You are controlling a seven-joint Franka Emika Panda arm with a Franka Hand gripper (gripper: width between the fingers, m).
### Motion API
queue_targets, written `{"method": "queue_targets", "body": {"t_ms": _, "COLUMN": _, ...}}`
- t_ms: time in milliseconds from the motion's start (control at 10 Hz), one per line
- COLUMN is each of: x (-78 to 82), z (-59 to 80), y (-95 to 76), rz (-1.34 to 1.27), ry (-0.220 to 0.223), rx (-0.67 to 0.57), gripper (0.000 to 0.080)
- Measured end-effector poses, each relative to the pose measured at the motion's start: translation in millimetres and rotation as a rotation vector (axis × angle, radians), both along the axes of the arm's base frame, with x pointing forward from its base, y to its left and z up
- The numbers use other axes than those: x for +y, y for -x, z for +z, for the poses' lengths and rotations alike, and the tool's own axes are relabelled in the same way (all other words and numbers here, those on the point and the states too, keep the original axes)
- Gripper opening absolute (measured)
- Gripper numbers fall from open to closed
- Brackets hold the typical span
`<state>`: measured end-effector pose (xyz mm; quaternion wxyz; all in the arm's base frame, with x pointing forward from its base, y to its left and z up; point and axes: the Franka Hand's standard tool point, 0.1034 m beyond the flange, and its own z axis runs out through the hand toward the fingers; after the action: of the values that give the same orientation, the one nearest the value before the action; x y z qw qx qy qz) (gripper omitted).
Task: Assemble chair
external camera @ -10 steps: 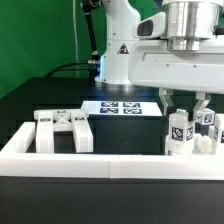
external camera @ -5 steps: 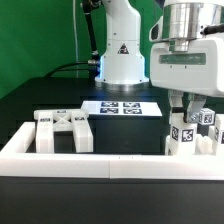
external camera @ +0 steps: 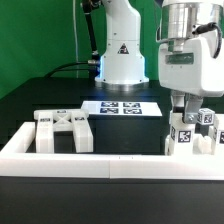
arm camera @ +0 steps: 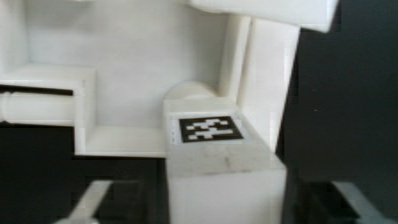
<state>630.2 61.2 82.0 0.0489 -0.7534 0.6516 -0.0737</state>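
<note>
1. Cross-braced frame [external camera: 62, 131]: a chair part lying at 9 o'clock in the exterior view, just inside the border wall [external camera: 110, 163] and well apart from the arm. It appears to be parked there for a later step. Bare black table [external camera: 30, 105] lies open at its 11 o'clock.
2. Marker board [external camera: 120, 107]: it lies flat near the centre, at 1 o'clock from the frame and in front of the arm's base [external camera: 122, 50]. It carries nothing and blocks no path.
3. Border wall: it runs across 6 o'clock and turns back at both ends. It probably serves as the edge against which loose parts are squared. It also closes off any low exit on the near side.
4. Gripper [external camera: 187, 112]: it hangs at 3 o'clock, pointing straight down over the tagged post [external camera: 180, 136].
   - The jaws are closed on the post.
   - In the wrist view the fingers [arm camera: 89, 203] flank the post [arm camera: 217, 150], and the post is held between them.
   - This hold would suit either lifting the post or letting it go. Which is intended cannot be told.
5. Chair cluster: the tagged post stands upright at 4 o'clock, near the wall's far-right corner.
   - White panel pieces are just beside the post.
   - A second tagged part [external camera: 208, 120] sits at the post's 2 o'clock.
   - The packing suggests that the parts have been gathered here for joining.
   - Sideways room for the fingers is tight, and the free way out is judged to be upward, toward 12 o'clock.
</note>
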Motion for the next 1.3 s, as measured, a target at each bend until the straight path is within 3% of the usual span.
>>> {"method": "queue_targets", "body": {"t_ms": 100, "x": 0.7, "z": 0.0, "y": 0.0, "rz": 0.042, "ry": 0.007, "rx": 0.001, "gripper": 0.0587}}
{"method": "queue_targets", "body": {"t_ms": 200, "x": 1.4, "z": 0.0, "y": -0.4, "rz": 0.127, "ry": 0.024, "rx": -0.005, "gripper": 0.0587}}
{"method": "queue_targets", "body": {"t_ms": 300, "x": 0.3, "z": 0.0, "y": -1.0, "rz": 0.268, "ry": 0.055, "rx": -0.014, "gripper": 0.0636}}
{"method": "queue_targets", "body": {"t_ms": 700, "x": -5.3, "z": -3.5, "y": 2.1, "rz": 0.709, "ry": 0.153, "rx": -0.014, "gripper": 0.0648}}
{"method": "queue_targets", "body": {"t_ms": 1300, "x": -5.8, "z": -1.7, "y": -0.6, "rz": 1.122, "ry": 0.25, "rx": 0.0, "gripper": 0.0648}}
